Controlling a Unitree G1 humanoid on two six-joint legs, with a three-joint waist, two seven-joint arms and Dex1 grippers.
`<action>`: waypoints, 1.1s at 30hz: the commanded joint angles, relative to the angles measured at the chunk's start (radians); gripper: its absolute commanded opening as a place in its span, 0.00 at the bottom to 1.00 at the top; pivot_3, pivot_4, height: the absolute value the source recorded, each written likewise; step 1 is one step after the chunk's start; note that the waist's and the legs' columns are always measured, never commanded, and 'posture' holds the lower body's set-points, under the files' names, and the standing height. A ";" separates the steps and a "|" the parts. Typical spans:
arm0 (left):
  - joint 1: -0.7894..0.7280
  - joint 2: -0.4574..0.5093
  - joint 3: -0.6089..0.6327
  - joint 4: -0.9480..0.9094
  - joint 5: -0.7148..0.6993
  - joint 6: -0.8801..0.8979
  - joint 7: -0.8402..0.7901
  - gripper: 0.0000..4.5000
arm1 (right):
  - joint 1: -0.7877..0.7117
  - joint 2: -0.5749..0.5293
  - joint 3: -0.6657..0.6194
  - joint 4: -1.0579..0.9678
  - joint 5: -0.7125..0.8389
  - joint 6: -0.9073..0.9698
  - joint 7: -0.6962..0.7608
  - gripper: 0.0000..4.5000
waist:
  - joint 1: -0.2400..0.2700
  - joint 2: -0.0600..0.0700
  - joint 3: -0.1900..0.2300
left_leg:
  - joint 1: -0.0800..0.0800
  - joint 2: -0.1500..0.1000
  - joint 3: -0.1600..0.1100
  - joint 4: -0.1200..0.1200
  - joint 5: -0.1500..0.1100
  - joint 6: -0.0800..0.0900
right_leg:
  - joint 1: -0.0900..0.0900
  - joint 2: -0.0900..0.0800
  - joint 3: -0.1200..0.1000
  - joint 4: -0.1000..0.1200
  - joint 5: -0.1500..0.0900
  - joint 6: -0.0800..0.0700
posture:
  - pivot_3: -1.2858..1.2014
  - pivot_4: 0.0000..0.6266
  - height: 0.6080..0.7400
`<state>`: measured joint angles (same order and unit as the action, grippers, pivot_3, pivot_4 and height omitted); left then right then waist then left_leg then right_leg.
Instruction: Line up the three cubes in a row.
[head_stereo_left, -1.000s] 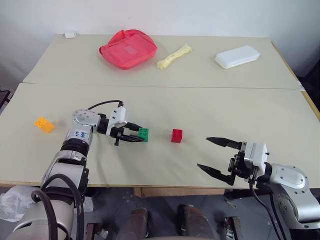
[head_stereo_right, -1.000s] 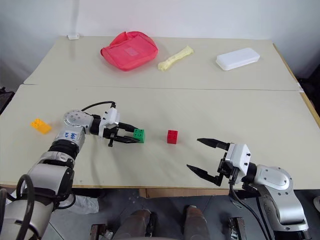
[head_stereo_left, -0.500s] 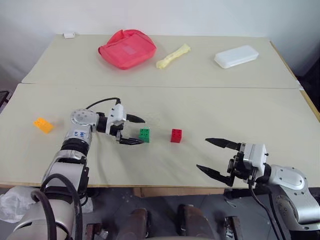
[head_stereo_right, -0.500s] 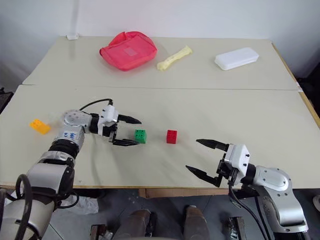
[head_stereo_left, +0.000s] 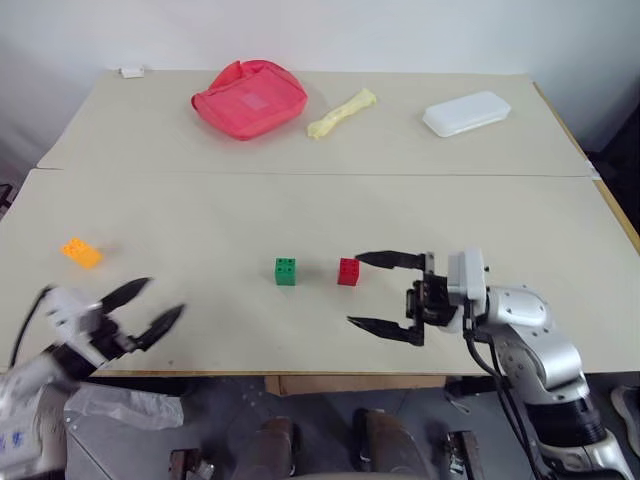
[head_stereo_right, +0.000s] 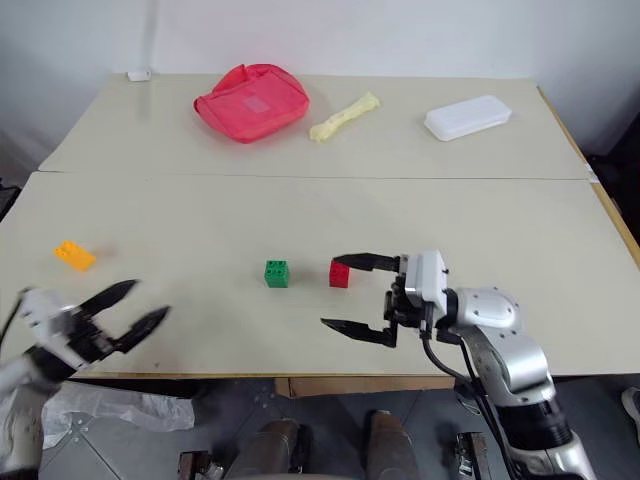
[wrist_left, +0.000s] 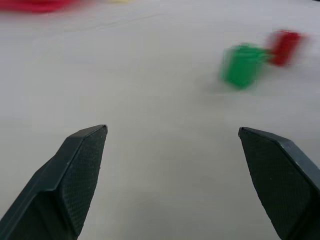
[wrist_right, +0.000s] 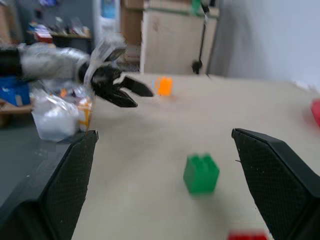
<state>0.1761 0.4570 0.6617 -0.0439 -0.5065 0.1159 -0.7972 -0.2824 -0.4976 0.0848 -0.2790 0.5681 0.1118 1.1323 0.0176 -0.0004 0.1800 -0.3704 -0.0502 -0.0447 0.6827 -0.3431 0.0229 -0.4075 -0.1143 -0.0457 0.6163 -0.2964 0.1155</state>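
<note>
Table (head_stereo_left: 300, 210): pale beige, plain, with a thin dark seam across it.
Green cube (head_stereo_left: 286, 271): bright green, studded top.
Red cube (head_stereo_left: 349, 271): bright red, studded top.
Orange cube (head_stereo_left: 81, 251): orange-yellow, studded top.
Pouch (head_stereo_left: 249, 98): red, with a paler pinkish patch on top.
Flat box (head_stereo_left: 466, 112): plain white.
Long soft item (head_stereo_left: 341, 111): pale yellow.
Small object at the far corner (head_stereo_left: 131, 72): white.
Left gripper (head_stereo_left: 146, 309): black fingers on a white body.
Right gripper (head_stereo_left: 379, 290): black fingers, white housing, silver-grey arm.
Finger pads (wrist_left: 82, 175): black with a fine dotted texture.
</note>
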 joint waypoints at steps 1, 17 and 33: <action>0.066 -0.073 0.176 -0.048 -0.040 -0.061 0.199 0.99 | -0.037 0.025 0.025 -0.006 0.020 0.016 0.012 1.00 | 0.010 -0.002 -0.001 | 0.000 0.000 0.000 0.000 0.000 0.000 | 0.000 0.000 0.000 0.001 0.000 0.000 | 0.52 0.24 1.00; 0.094 -0.322 0.208 -0.148 0.038 -0.128 0.716 0.99 | -0.074 0.047 0.051 0.024 -0.007 -0.003 0.046 1.00 | 0.018 -0.008 -0.004 | 0.001 -0.001 -0.001 0.000 -0.003 0.000 | 0.004 0.000 -0.002 -0.004 0.000 0.001 | 0.52 0.24 1.00; -0.537 -0.257 -0.041 -0.020 0.254 0.250 1.255 0.99 | -0.021 0.024 0.059 -0.029 -0.027 0.007 0.030 1.00 | -0.007 -0.010 -0.006 | 0.000 -0.004 0.003 0.000 0.000 -0.001 | -0.003 0.002 -0.002 0.007 0.001 0.001 | 0.52 0.24 1.00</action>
<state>-0.3477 0.1822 0.6132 -0.0903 -0.2810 0.3828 0.4338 -0.2977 -0.4682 0.1496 -0.2675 0.5412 0.1271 1.1643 0.0111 -0.0106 0.1741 -0.3704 -0.0540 -0.0415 0.6822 -0.3433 0.0219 -0.4109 -0.1123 -0.0486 0.6230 -0.2957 0.1165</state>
